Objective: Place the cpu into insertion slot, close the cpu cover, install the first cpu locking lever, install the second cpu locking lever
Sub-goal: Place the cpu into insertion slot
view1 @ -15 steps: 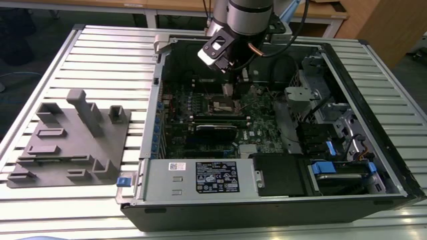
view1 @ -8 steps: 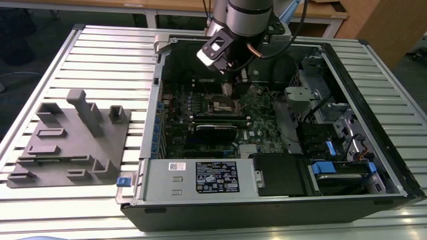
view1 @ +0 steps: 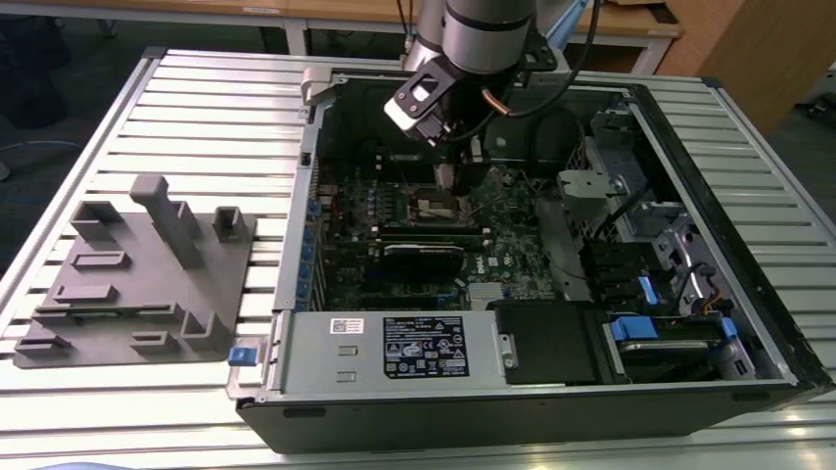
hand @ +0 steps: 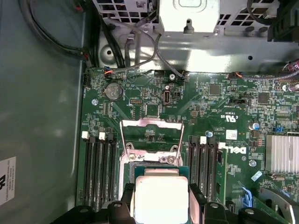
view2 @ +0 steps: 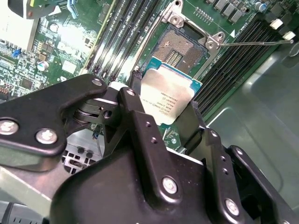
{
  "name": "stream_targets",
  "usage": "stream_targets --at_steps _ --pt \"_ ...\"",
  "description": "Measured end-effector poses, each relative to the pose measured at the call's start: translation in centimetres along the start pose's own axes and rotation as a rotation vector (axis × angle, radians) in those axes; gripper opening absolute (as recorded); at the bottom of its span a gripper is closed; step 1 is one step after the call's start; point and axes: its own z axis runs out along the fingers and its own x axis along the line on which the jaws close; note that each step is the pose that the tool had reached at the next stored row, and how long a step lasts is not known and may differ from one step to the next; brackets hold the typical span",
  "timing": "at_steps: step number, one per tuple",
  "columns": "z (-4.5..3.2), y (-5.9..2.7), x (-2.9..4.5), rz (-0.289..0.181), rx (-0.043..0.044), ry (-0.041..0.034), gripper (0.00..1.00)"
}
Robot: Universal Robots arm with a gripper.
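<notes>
- Gripper (view2: 164, 91): black two-finger claw, pinching the cpu (view2: 174, 93) by two opposite edges; the metal top faced both wrist cameras.
- Cpu position: held in the air, tilted little if at all, just above the insertion slot (view2: 180, 49) and partly overlapping it in the first wrist view; not seated.
- Insertion slot: open, dark gold-tinted contact field bare, metal rim around it.
- Cpu cover (hand: 150, 122): swung up off the socket, green board visible through its window.
- Locking lever (view2: 252, 43): thin rod, released and lying out over the memory slots (hand: 98, 163).
- Step in hand, as judged: the first one, placing the cpu; cover and both levers not yet done.
- What seating calls for: chip square to the socket and level over the fragile contacts, with no sideways scrape.
- Motherboard (hand: 140, 88): green, mounted in the open computer case (view1: 731, 196).
- Markings: print on the cpu top, white lettering on the board, and a white label on the power supply (view1: 392, 348); none transcribed.
</notes>
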Motion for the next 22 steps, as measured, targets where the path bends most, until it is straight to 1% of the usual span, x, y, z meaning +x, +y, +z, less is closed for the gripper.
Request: stream_targets --at_steps 9,17,22 --pt "0.45 -0.04 0.21 0.0 0.0 0.0013 0.54" --pt "1.56 -0.09 0.19 0.0 0.0 0.0013 0.54" --pt "1.64 -0.09 0.19 0.0 0.0001 0.0021 0.54"
